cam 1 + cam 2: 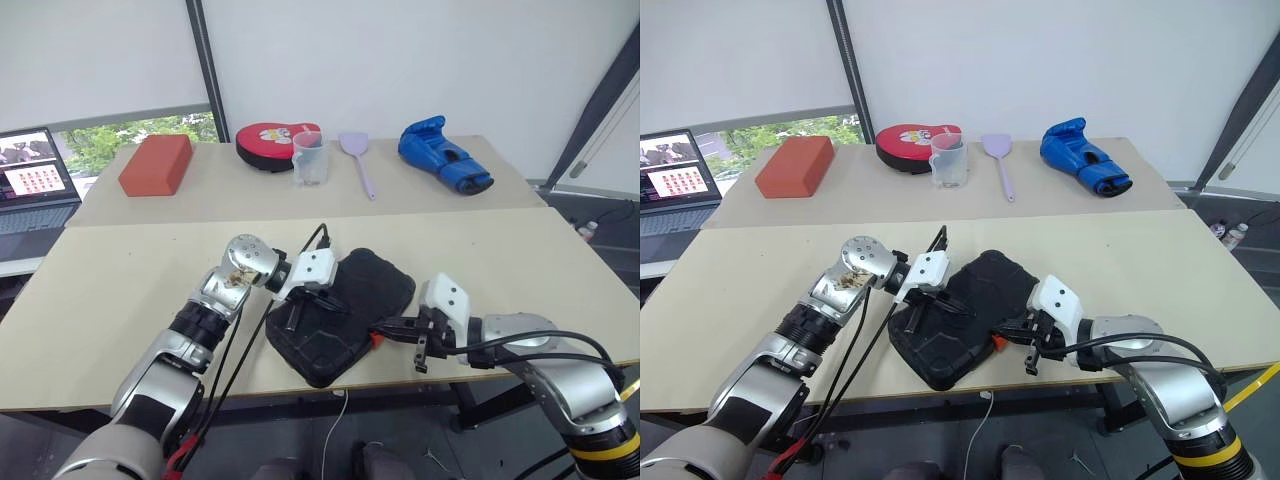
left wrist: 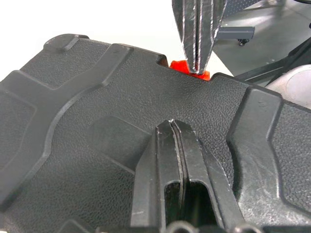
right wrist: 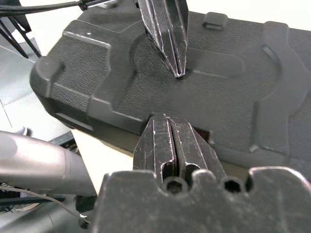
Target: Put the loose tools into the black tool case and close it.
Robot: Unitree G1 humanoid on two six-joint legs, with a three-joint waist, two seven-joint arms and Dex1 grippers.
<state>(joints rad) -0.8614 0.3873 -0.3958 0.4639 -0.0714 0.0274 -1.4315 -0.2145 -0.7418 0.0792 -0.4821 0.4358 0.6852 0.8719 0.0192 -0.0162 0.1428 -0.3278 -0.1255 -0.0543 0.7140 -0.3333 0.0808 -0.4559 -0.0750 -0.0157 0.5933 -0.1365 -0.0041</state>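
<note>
Lying closed at the lower centre of the left eye frame, the black tool case [image 1: 345,315] sits on the near table [image 1: 120,290] close to its front edge, turned at an angle, its textured outer shell facing up. Its small orange latch [image 1: 376,339] shows on the side toward the lower right.

Left gripper [image 1: 296,312]: enters from the lower left of the frame, fingers pressed together with nothing between them, tips resting on the case's lid. In the left wrist view the paired fingers [image 2: 175,160] lie flat over the moulded shell.

Right gripper [image 1: 392,326]: enters from the lower right, fingers likewise together and empty, tips at the case's latch edge. In the left wrist view these tips [image 2: 197,48] meet the orange latch at the upper middle of that frame.

Far table [image 1: 450,195], upper half of the frame, left to right:
- red brick-shaped block [image 1: 156,164], upper left.
- red and black round pad [image 1: 272,145], just right of the block.
- clear measuring cup [image 1: 310,158], touching or just in front of the pad; which of the two cannot be told.
- lilac spatula [image 1: 359,160], beside the cup.
- blue boxing glove [image 1: 443,154], upper right.

Open laptop [image 1: 35,185], screen lit, at the far left edge of the frame.
</note>
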